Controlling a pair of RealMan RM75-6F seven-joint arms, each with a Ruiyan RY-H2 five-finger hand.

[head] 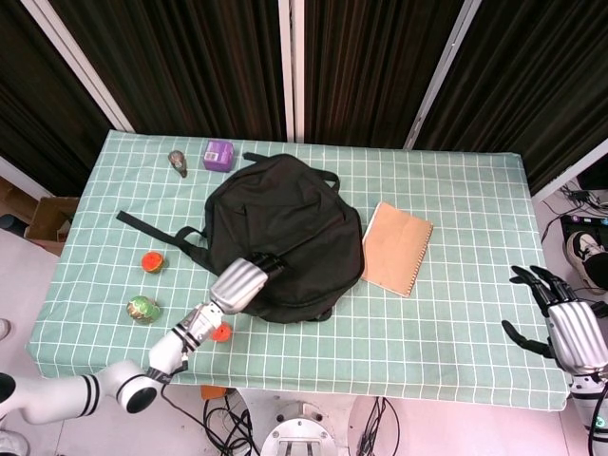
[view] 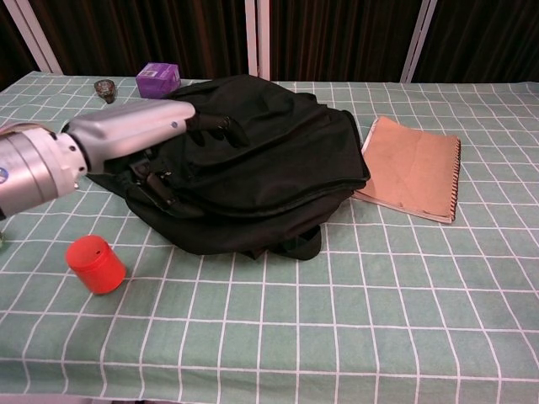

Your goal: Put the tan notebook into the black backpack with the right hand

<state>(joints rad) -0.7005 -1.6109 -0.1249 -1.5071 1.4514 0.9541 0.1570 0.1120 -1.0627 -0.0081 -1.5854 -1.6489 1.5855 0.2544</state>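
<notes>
The black backpack (head: 285,233) (view: 253,160) lies flat in the middle of the table, and I see no opening in it. The tan spiral notebook (head: 397,248) (view: 413,172) lies flat just right of it, touching its edge. My right hand (head: 573,326) hangs over the table's right edge with fingers spread and nothing in it, far from the notebook; the chest view does not show it. My left hand (head: 243,281) (view: 135,136) reaches over the backpack's near left side, its dark fingertips (view: 221,126) on the fabric, gripping nothing that I can see.
A red cylinder (view: 95,263) (head: 221,332) stands near the front edge by my left arm. A red-orange ball (head: 152,261) and a green ball (head: 142,308) lie at the left. A purple box (head: 218,155) and a small grey object (head: 178,162) sit at the back left.
</notes>
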